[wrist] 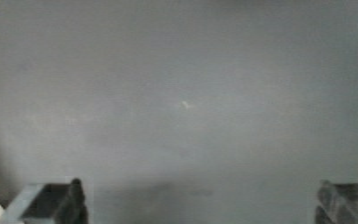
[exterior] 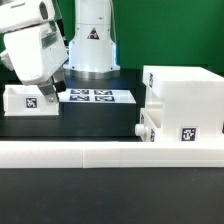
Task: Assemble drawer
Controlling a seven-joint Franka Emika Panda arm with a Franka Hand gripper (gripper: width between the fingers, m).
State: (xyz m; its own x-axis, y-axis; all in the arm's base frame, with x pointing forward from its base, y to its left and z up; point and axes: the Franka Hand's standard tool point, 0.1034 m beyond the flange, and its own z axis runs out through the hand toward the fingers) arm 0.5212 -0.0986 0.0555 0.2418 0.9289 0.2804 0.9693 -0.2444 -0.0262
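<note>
Black, matte tabletop fills the exterior view, with a green backdrop behind it and the arm's white pedestal set at the far middle. The long low white rail, smooth and square-edged, is laid across the table from side to side. At the exterior view's right the housing is seen: a large, cube-shaped box of smooth white plastic, upright, with a black-and-white square marker on its near face. A white drawer with a round knob sticks out of the housing's lower part toward the exterior view's left; its exact shape cannot be made out. At the exterior view's left a shallow rectangular tray, also white and bearing a marker, is placed flat on the table, well apart from the housing. Between them, further back, the marker board lies thin and flat. The gripper is held low at the tray's edge nearest the marker board; whether contact is made cannot be told from this view, and part of the tray is hidden by the bulky white arm.

In the wrist view only a blurred, uniform grey surface is shown. The two dark fingertips are seen spread far apart, and nothing is held within the gripper.
</note>
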